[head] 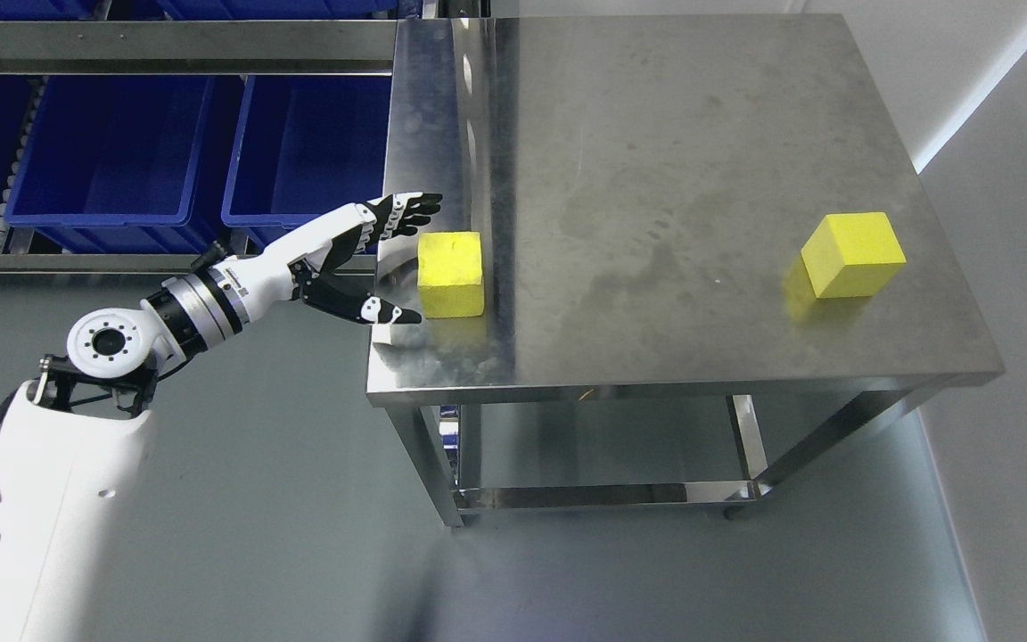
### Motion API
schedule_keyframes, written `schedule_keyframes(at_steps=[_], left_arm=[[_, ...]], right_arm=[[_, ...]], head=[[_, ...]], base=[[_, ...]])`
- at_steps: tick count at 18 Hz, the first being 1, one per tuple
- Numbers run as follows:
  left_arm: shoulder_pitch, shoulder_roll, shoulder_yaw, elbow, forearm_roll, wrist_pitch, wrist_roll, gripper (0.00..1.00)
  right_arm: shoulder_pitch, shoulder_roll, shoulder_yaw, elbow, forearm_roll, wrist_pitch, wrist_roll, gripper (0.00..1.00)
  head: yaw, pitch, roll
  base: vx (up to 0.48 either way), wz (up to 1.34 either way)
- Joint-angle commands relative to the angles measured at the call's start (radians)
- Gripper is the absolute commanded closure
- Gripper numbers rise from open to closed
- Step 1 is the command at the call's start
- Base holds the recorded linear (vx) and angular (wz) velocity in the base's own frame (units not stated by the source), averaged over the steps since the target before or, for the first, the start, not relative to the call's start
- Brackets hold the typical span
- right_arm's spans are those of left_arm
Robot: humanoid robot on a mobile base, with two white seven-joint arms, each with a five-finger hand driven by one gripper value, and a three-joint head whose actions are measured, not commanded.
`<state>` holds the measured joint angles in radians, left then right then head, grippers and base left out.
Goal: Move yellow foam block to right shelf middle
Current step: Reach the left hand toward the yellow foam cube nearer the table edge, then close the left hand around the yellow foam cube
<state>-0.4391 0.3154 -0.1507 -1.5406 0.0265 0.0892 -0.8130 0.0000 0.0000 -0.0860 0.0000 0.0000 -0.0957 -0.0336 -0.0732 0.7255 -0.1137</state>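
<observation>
A square stainless-steel table [656, 160] with lower crossbars carries two yellow foam cubes. One cube [450, 274] sits near its left edge — the other [853, 254] near its right edge, well apart.

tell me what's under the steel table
Under the steel table steel crossbars and the floor show between the legs, with nothing visible on them. The tabletop covers most of the space below, so the rest can't be seen.

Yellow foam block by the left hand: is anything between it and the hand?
Nothing visible. The left hand is open beside the near yellow foam block at the steel table's left edge, with fingers above and thumb below; only bare tabletop lies between.
</observation>
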Motion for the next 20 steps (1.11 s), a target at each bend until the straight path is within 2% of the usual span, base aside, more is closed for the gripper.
schedule_keyframes(at_steps=[1,5,9,15,18,20], left_arm=[[-0.079,-0.081,-0.132,0.181,-0.042,-0.002,0.000,0.00],[-0.108,-0.125,-0.138,0.243,-0.063,-0.026,0.000,0.00],[-0.127,-0.154,-0.144,0.274,-0.092,-0.026,-0.002,0.08],[-0.122,-0.162,-0.112,0.274,-0.086,-0.029,-0.014,0.42],[-0.118,-0.222,-0.032,0.274,-0.085,-0.060,-0.049,0.57],[-0.116,-0.278,0.022,0.274,-0.085,-0.133,-0.054,0.61]], right_arm=[[0.001,-0.017,0.000,-0.017,0.003,0.001,0.000,0.00],[0.001,-0.017,0.000,-0.017,0.003,0.001,0.000,0.00],[0.001,-0.017,0.000,-0.017,0.003,0.001,0.000,0.00],[0.001,-0.017,0.000,-0.017,0.003,0.001,0.000,0.00],[0.001,-0.017,0.000,-0.017,0.003,0.001,0.000,0.00],[0.001,-0.017,0.000,-0.017,0.003,0.001,0.000,0.00]], head=[[0.0000,0.000,0.000],[0.0000,0.000,0.000],[0.0000,0.000,0.000],[0.0000,0.000,0.000],[0.0000,0.000,0.000],[0.0000,0.000,0.000]], base=[[0.000,0.00],[-0.005,0.02],[0.000,0.00],[-0.007,0.05],[-0.013,0.07],[-0.002,0.03]])
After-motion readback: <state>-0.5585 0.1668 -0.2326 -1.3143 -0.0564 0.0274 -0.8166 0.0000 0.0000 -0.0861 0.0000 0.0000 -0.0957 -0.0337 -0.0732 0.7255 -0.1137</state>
